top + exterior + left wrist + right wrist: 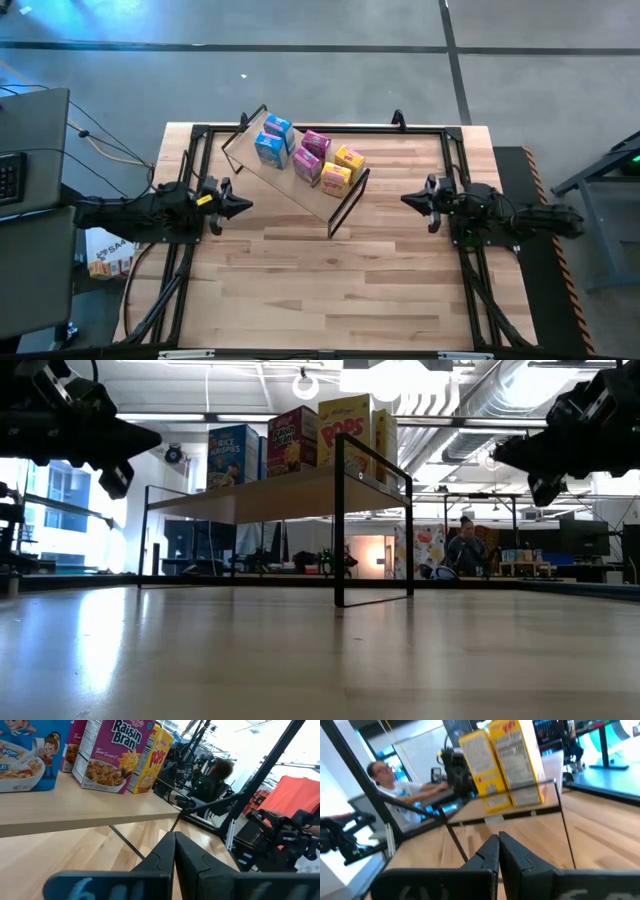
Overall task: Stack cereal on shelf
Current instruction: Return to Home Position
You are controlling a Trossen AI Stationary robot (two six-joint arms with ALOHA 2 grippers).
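Observation:
The shelf (300, 185), a light plywood board on a black wire frame, stands slantwise on the far middle of the table. Six small cereal boxes stand upright on it in pairs: two blue (273, 140), two magenta (311, 156), two yellow (342, 168). In the low view they stand on the board (290, 495). My left gripper (243, 206) is shut and empty, left of the shelf, above the table. My right gripper (408, 199) is shut and empty, right of the shelf. The left wrist view shows the blue (27, 752), magenta (112, 755) and yellow (152, 762) boxes; the right wrist view shows the yellow boxes (502, 762).
The striped wooden tabletop (330, 290) lies bare between the shelf and the near edge. A black frame (450, 150) runs round the table's sides. A person (466, 550) sits in the room beyond the table. A keyboard and desk (15, 170) stand off the left side.

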